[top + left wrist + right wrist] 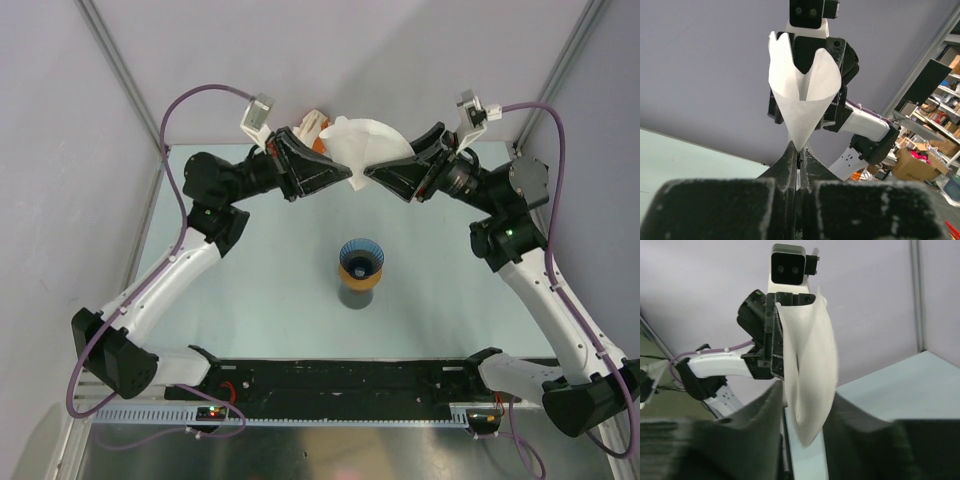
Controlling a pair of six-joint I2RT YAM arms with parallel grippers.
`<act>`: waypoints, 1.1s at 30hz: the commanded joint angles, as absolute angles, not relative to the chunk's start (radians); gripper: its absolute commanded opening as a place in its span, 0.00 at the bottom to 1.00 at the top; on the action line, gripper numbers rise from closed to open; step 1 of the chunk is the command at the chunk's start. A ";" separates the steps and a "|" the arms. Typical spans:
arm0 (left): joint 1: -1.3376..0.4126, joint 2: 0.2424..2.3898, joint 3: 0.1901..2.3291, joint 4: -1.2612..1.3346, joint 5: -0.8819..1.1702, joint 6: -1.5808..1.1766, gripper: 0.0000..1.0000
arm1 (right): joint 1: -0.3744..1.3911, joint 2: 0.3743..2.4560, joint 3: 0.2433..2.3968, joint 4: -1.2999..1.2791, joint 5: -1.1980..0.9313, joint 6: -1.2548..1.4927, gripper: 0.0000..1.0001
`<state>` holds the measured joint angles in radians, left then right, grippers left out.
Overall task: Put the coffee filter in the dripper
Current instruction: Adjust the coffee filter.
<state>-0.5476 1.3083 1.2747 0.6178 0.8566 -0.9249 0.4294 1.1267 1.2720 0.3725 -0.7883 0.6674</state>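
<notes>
**White paper filter held aloft beyond the dripper**

White and folded into a cone, the coffee filter (pixel 362 143) hangs in the air past the dripper (pixel 360 254), on the side away from the arm bases. It is well apart from the dripper and not yet in its mouth. The dripper, blue and ribbed, stands mouth-up near the middle of the pale green worktop (pixel 270 290), seated on an orange ring (pixel 360 272) atop a dark grey cup (pixel 355 293).

Both arms reach to that far side of the dripper and meet nose to nose at the filter's pointed end. The left end effector (pixel 349 184) is closed on the filter. Its wrist view shows the two dark fingers (pixel 788 165) pressed together with the paper's tip pinched between them, the cone opening upward and away from them. The right end effector (pixel 370 178) has its fingers parted, one on each side of the filter's lower end. In its wrist view the paper bulges in the gap between them, and whether either finger touches it I cannot tell.
</notes>
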 commanded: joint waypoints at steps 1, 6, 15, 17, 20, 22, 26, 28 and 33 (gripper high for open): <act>-0.544 1.285 1.327 0.647 0.821 -0.966 0.00 | 0.416 1.125 1.274 0.403 -0.795 0.680 0.51; -0.539 1.291 1.337 0.663 0.778 -1.008 0.00 | 0.440 1.127 1.267 0.381 -0.794 0.664 0.61; -0.539 1.295 1.349 0.669 0.733 -1.031 0.00 | 0.484 1.157 1.256 0.449 -0.754 0.671 0.53; -0.540 1.294 1.347 0.671 0.729 -1.032 0.00 | 0.492 1.163 1.260 0.461 -0.749 0.673 0.49; -0.539 1.291 1.342 0.673 0.727 -1.032 0.00 | 0.500 1.170 1.265 0.470 -0.743 0.670 0.43; -0.541 1.288 1.337 0.673 0.727 -1.028 0.00 | 0.501 1.171 1.265 0.470 -0.739 0.670 0.39; -0.542 1.285 1.328 0.673 0.724 -1.024 0.00 | 0.504 1.173 1.268 0.471 -0.736 0.670 0.25; -0.543 1.285 1.328 0.673 0.722 -1.022 0.00 | 0.504 1.173 1.268 0.471 -0.738 0.669 0.16; -0.540 1.285 1.342 0.673 0.718 -1.010 0.13 | 0.502 1.165 1.264 0.443 -0.745 0.659 0.01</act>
